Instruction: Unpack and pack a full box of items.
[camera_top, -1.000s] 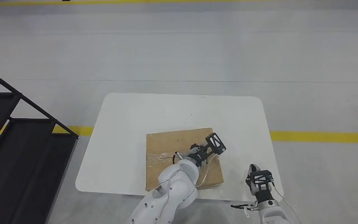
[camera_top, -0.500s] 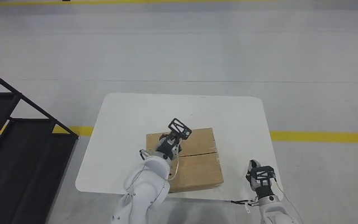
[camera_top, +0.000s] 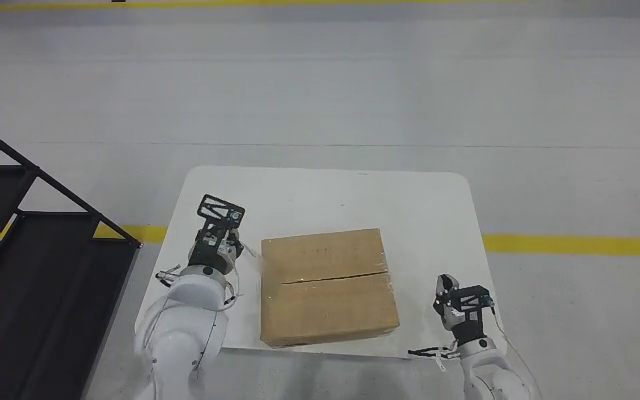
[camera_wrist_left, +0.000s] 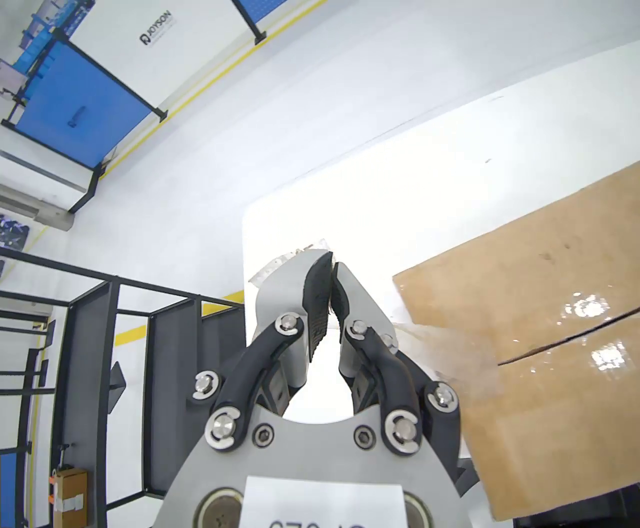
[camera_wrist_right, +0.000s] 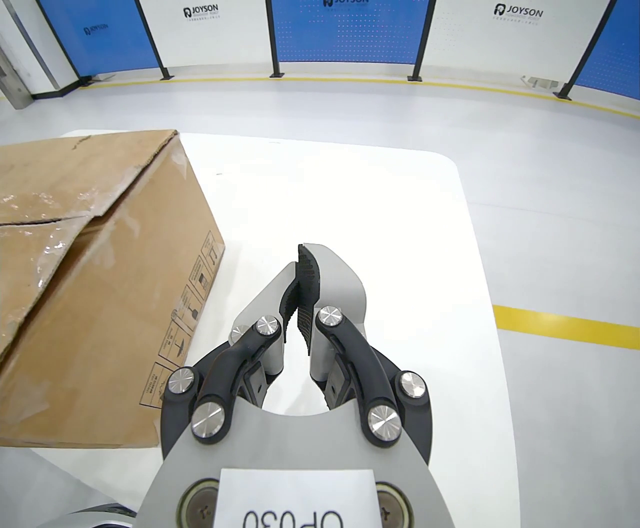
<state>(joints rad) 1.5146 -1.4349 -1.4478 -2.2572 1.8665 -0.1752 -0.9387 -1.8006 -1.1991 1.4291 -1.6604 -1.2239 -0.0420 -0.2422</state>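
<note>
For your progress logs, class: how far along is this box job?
Done: the tape looks mostly peeled from the box seam. In hand: the left gripper pinches that tape beside the box. Left: flaps closed, nothing unpacked; the right gripper hangs shut, empty.

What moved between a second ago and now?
The left gripper swept from the right end of the box along its top seam to above the table off its left end, jaws shut on clear tape that trails back to the seam. Box stayed put; right gripper shifted a little forward.
</note>
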